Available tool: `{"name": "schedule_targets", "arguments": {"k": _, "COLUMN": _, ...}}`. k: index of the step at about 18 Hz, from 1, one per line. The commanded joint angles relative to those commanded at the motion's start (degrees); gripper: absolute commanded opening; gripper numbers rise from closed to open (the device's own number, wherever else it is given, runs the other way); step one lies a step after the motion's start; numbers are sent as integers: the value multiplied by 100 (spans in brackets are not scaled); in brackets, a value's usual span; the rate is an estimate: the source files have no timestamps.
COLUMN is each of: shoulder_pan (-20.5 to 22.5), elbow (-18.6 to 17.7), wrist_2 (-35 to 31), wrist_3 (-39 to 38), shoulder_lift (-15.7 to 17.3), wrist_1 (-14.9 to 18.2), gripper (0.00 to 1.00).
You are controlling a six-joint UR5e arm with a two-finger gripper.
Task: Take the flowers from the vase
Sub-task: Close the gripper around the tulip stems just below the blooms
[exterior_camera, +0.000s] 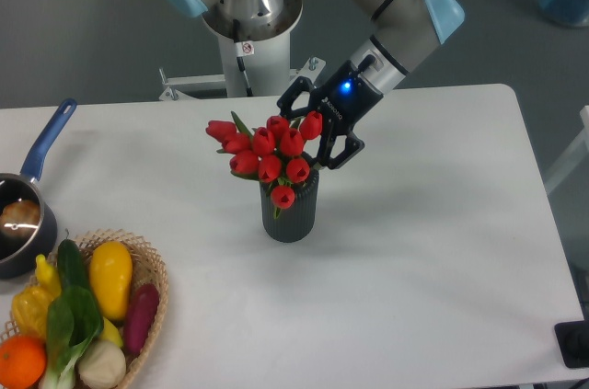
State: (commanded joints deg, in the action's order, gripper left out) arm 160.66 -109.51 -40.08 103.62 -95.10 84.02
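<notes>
— What carries it all?

— A white table point(414, 251) with rounded corners, seen from above and in front.

— And what stands on it?

— Near the middle, the vase point(291, 212), dark grey, ribbed, upright. At the left edge a dark saucepan point(17, 223) with a blue handle point(50, 138) pointing toward the far side (something pale brown lies inside, too unclear to name). At the near left corner a wicker basket point(151, 265), partly cut off by the frame, well apart from the vase and just beside the saucepan.

— Anything else?

— The robot's pale base point(248, 62) rises behind the far edge.
</notes>
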Motion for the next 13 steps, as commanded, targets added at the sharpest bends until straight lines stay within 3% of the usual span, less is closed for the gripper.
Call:
{"name": "schedule_targets", "arguments": {"k": 8, "shoulder_pan": 9, "elbow": 9, "wrist_2": 9, "wrist_3": -26, "shoulder_lift": 18, "wrist_1": 9, "gripper": 65}}
{"name": "schedule_targets", "arguments": {"k": 13, "shoulder_pan": 9, "elbow": 18, "wrist_2": 9, "wrist_3": -44, "shoulder_lift": 0, "wrist_1": 35, "gripper": 56}}
